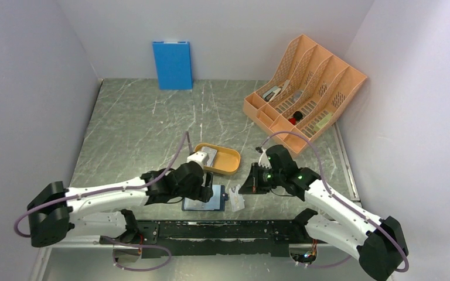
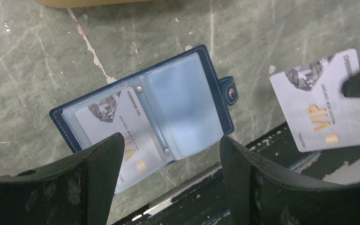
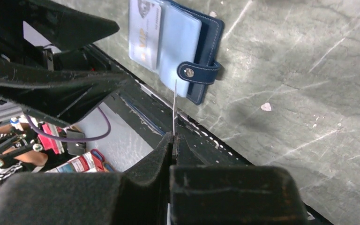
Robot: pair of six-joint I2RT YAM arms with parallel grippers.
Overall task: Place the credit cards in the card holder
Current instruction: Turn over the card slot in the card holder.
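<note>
One credit card sat inside the left clear pocket of the card holder, which lay open and flat on the table near its front edge. A second credit card hung just beside the holder's snap tab, pinched edge-on in the right gripper, whose jaws were closed tight on it. The left gripper hovered above the holder, jaws spread wide, grasping nothing.

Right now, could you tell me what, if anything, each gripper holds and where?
The right gripper pinches a credit card by one edge; the left gripper is open, holding nothing.
</note>
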